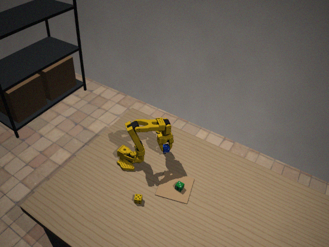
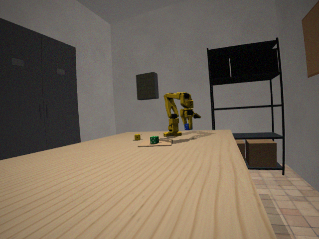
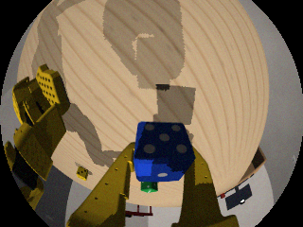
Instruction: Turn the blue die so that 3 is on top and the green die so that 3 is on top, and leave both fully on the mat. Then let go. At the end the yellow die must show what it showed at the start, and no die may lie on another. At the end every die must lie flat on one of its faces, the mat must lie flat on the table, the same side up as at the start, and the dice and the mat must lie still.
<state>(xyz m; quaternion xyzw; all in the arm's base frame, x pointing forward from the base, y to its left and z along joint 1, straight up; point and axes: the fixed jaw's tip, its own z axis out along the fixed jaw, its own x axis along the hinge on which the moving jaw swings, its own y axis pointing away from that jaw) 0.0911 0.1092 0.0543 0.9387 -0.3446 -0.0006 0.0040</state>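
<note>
My gripper (image 1: 166,148) is shut on the blue die (image 1: 166,148) and holds it above the bare table, off the mat and behind it. In the wrist view the blue die (image 3: 165,151) sits between the two yellow fingers, with a face of several white pips towards the camera. It also shows in the exterior view (image 2: 186,126). The green die (image 1: 179,186) lies flat on the tan mat (image 1: 175,192), near its middle, with 3 pips on top. The yellow die (image 1: 138,198) lies flat on the table left of the mat.
The arm's base (image 1: 127,158) stands on the table behind and left of the mat. A black shelf rack (image 1: 34,60) with brown boxes stands on the floor beyond the table's left side. The table edge runs near the base's left.
</note>
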